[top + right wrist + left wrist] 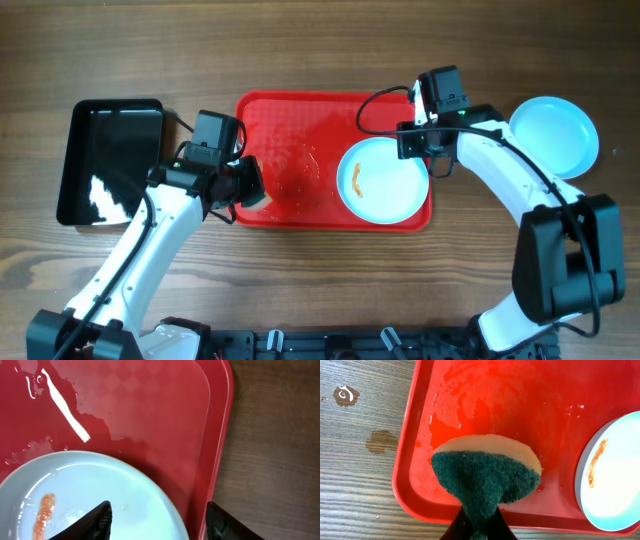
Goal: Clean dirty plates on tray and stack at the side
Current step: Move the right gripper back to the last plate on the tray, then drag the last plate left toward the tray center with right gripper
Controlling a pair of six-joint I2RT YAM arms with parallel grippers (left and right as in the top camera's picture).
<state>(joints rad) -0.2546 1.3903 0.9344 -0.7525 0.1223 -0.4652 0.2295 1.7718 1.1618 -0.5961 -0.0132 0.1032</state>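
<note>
Straddling the edge of the smeared plate (pixel 90 480), the right gripper (pixel 159 505) hangs open and empty.

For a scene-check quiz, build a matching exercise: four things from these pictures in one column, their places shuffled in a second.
Things
1 sponge
2 smeared plate
3 clean plate
4 black tray

Places
A on the table, past the right end of the red tray
B on the table, off the red tray's left end
C clamped in the left gripper
D lying in the red tray

Pairs: 1-C, 2-D, 3-A, 4-B
</note>
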